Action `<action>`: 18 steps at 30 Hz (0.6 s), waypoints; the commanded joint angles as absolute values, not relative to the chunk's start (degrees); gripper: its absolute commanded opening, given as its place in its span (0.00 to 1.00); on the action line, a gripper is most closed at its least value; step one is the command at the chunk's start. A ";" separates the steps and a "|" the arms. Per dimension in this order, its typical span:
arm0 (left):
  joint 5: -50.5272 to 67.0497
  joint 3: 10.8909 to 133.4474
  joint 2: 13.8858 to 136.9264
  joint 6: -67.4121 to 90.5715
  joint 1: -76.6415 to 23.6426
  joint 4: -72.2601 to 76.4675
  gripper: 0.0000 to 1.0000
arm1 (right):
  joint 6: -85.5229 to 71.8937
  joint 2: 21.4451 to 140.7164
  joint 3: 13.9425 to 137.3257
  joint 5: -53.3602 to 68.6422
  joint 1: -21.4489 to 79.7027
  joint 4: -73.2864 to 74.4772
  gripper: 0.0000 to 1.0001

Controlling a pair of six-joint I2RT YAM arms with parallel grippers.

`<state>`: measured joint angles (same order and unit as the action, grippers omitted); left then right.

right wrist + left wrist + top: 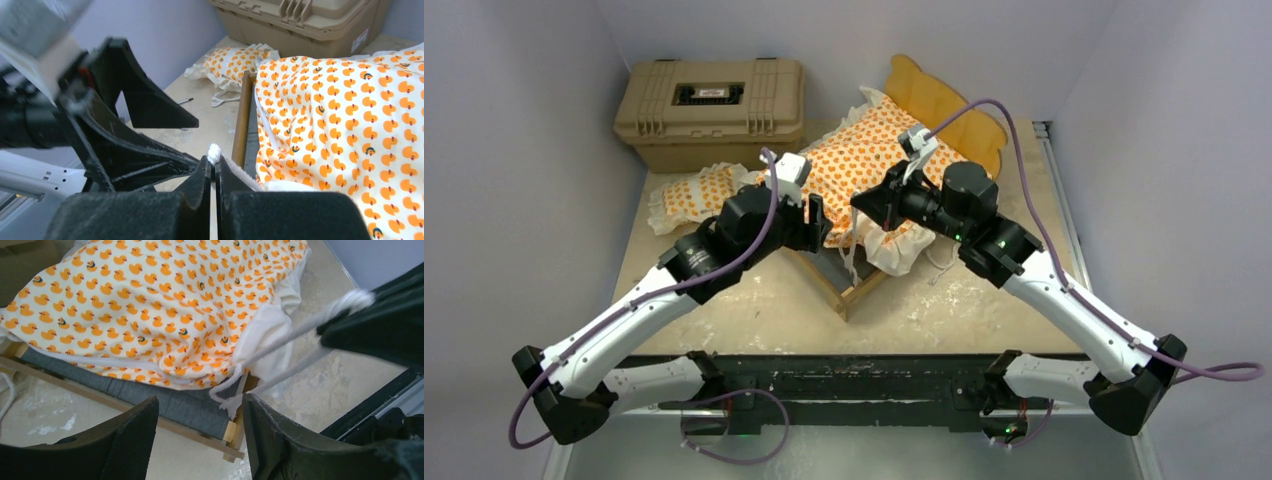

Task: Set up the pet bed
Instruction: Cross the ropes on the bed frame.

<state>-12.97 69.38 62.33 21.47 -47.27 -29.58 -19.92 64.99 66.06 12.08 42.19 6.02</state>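
The pet bed's light-wood frame (856,290) with its scalloped headboard (939,100) stands mid-table, grey base (165,401) showing at the near corner. The duck-print mattress cushion (864,160) lies askew over it, its white ruffle hanging off the near end. My right gripper (215,162) is shut on a white tie string (214,150) of the cushion, hanging slack (300,330) from the gripper. My left gripper (200,415) is open just beside it, above the frame's near corner (231,432), holding nothing. The small matching pillow (699,190) lies left of the frame.
A tan plastic hard case (714,100) stands at the back left, behind the pillow. Both grippers (819,215) (861,200) are close together over the bed's near end. Walls close in on the left, back and right.
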 commanded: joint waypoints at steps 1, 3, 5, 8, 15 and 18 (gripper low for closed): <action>-14.19 63.68 59.21 22.09 -47.07 -28.05 0.61 | -18.68 66.68 75.19 9.79 41.72 17.51 0.00; -12.04 61.01 58.78 23.37 -47.06 -26.73 0.62 | -17.70 67.61 76.38 9.44 41.70 20.05 0.00; -9.14 57.76 58.58 24.85 -47.07 -23.26 0.63 | -17.58 68.01 76.01 8.78 41.66 20.97 0.00; -6.28 52.35 59.02 27.39 -47.16 -16.11 0.63 | -18.04 67.90 74.42 9.87 41.66 20.37 0.00; -6.60 43.88 65.14 30.96 -47.16 -3.65 0.62 | -18.13 66.82 71.54 10.67 41.66 18.58 0.00; -9.38 41.44 66.84 32.38 -47.17 1.45 0.59 | -18.02 66.58 70.97 10.63 41.59 18.69 0.00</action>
<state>-7.09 43.88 65.65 29.10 -47.27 -10.15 -18.79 68.14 71.53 10.09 41.93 19.42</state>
